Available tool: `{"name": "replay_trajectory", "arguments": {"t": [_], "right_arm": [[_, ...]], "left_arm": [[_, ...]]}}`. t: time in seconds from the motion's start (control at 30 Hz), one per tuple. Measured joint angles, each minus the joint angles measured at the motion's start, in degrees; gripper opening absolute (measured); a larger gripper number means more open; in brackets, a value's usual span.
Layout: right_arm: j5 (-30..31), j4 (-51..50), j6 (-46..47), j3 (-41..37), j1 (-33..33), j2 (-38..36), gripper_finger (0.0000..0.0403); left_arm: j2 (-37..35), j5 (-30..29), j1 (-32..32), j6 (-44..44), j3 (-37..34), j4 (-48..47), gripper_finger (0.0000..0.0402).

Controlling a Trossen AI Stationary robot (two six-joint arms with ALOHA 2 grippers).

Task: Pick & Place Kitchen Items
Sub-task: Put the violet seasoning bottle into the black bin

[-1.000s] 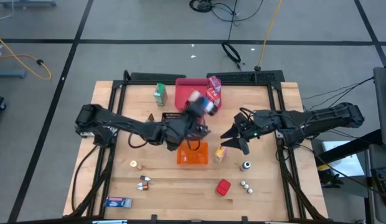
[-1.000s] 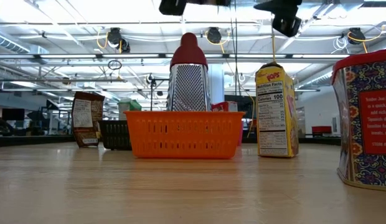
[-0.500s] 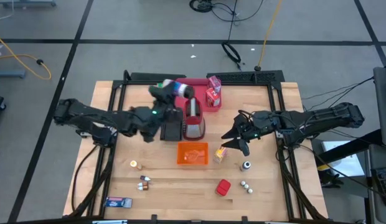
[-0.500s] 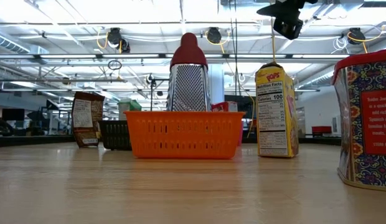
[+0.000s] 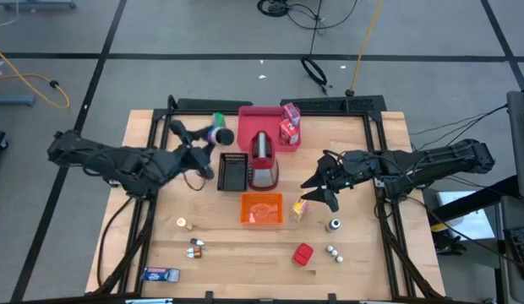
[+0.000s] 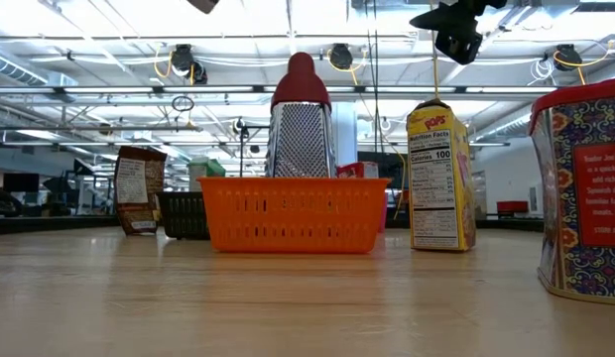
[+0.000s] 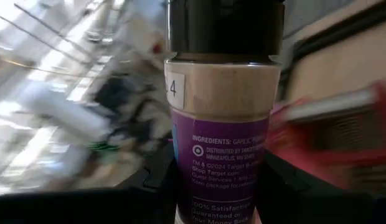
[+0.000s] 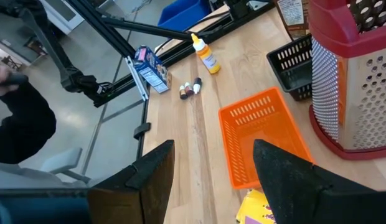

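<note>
our left gripper (image 5: pixel 213 137) has swung away from the orange basket (image 5: pixel 262 209) toward the table's far left corner — it is clamped on a purple-labelled spice jar (image 7: pixel 223 118), held in the air near the green carton (image 5: pixel 217 121). so the jar is picked and in transit, not yet placed. our right gripper (image 5: pixel 317 187) waits with fingers spread above the yellow packet (image 5: pixel 299 207).
</note>
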Motion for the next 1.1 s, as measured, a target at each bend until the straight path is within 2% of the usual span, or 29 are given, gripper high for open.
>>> {"name": "replay_trajectory", "arguments": {"t": [0.2, 0.4, 0.57, 0.93, 1.1], "right_arm": [[1.03, 0.0, -1.27, 0.0, 0.01, 0.0, 0.021], [1.54, -0.37, -1.88, -0.01, 0.0, 0.0, 0.021], [1.54, -0.55, -1.91, -0.07, 0.0, 0.0, 0.021], [2.05, 0.07, -2.37, -1.82, 0.0, 0.02, 0.021], [3.24, 0.06, -2.42, -2.38, 0.0, 0.02, 0.021]], "left_arm": [[-0.59, 10.96, 0.21, -20.98, -0.4, -10.95, 0.015], [-1.11, 16.68, 0.54, -30.94, -8.52, -9.52, 0.015], [-1.16, 18.09, 0.54, -34.54, -16.94, 0.21, 0.015], [-1.2, 19.05, 2.9, -34.76, -32.05, 27.88, 0.015], [-1.11, 23.23, 5.69, -37.02, -38.52, 39.53, 0.015]]}}
